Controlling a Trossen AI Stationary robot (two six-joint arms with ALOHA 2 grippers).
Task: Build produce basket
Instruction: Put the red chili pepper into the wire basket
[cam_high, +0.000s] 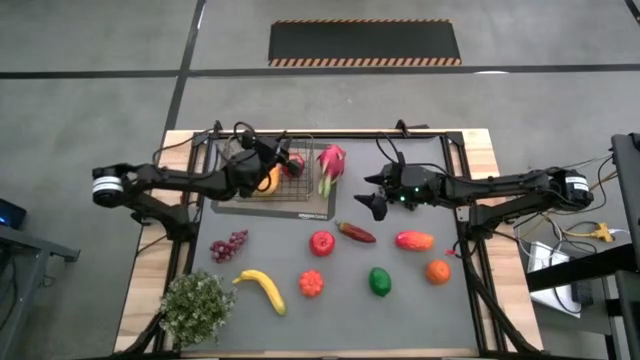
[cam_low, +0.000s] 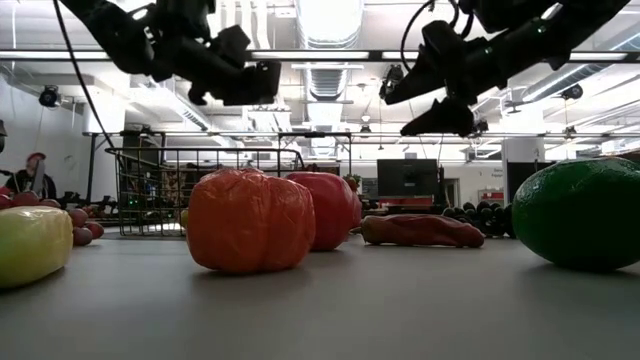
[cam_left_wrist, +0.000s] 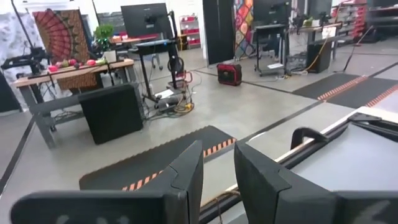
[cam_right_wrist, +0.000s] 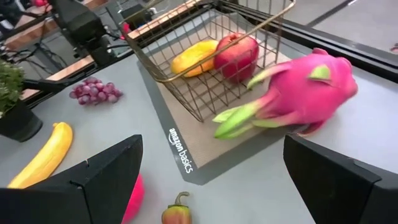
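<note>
The wire basket (cam_high: 262, 178) stands on a dark mat (cam_high: 300, 210) at the table's far left and holds a yellow-orange mango (cam_right_wrist: 194, 56) and a red apple (cam_right_wrist: 236, 53). A pink dragon fruit (cam_right_wrist: 292, 93) lies on the mat, just right of the basket. My left gripper (cam_high: 275, 160) hangs above the basket, pointing level; its fingers (cam_left_wrist: 186, 168) stand a narrow gap apart with nothing between them. My right gripper (cam_high: 372, 200) hovers wide open to the right of the dragon fruit (cam_high: 330, 168), its fingers (cam_right_wrist: 106, 180) touching nothing.
Loose produce lies on the near half of the table: grapes (cam_high: 228, 245), a banana (cam_high: 262, 290), a red fruit (cam_high: 321, 243), an orange-red fruit (cam_high: 311, 283), a green fruit (cam_high: 380, 281), a mango (cam_high: 414, 240), an orange (cam_high: 437, 271). A potted plant (cam_high: 197, 305) stands near left.
</note>
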